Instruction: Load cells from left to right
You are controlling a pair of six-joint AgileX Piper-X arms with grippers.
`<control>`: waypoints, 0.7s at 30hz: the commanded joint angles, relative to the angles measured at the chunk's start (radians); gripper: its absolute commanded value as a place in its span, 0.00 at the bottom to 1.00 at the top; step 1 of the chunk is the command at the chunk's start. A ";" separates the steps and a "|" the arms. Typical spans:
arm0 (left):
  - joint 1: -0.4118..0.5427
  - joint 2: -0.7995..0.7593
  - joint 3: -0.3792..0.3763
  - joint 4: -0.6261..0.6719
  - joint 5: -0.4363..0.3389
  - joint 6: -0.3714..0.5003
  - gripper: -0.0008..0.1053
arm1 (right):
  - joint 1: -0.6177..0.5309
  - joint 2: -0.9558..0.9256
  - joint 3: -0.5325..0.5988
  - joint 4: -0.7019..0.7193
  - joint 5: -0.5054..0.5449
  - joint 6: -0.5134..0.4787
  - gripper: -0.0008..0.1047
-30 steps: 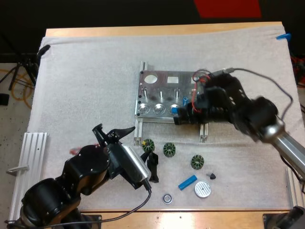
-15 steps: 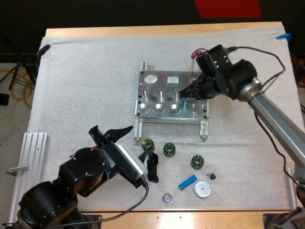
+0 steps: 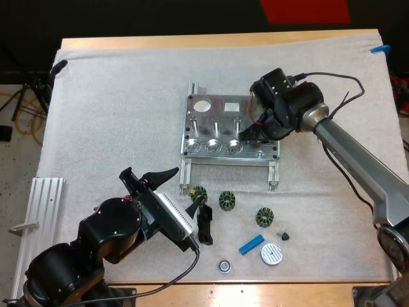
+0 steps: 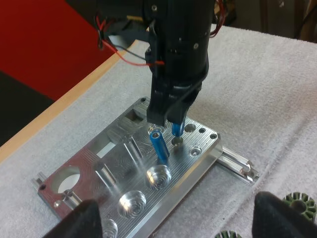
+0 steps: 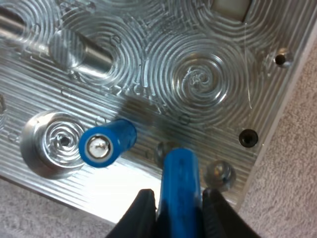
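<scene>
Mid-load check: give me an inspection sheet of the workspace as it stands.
surface: white mat on wooden table.
job's things: metal fixture; one blue cell standing on it; second blue cell held over it alongside.
clutter: three green stators, loose blue cylinder, white disc, small dark parts near the mat's front.
grippers: left gripper open, clear; right gripper shut on second blue cell.
cables: orange loops on floor, left.
surroundings: red panel behind table; dark stand on floor, left.

left tool [image 3: 153,174]: fingers spread, hovering | right tool [image 3: 245,133]: pointing down, clamped on blue cell [image 5: 179,193]
</scene>
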State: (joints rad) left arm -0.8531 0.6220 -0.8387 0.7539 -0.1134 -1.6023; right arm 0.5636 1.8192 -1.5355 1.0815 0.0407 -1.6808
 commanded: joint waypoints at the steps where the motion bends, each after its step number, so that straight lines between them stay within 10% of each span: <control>1: -0.005 -0.008 -0.003 -0.012 -0.019 -0.016 0.60 | 0.000 0.002 -0.009 -0.003 0.003 -0.006 0.01; 21: -0.005 -0.008 -0.003 -0.012 -0.019 -0.016 0.60 | 0.000 0.013 -0.009 -0.019 0.000 -0.027 0.01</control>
State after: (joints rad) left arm -0.8531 0.6220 -0.8387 0.7539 -0.1134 -1.6023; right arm 0.5636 1.8405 -1.5355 1.0543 0.0407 -1.6983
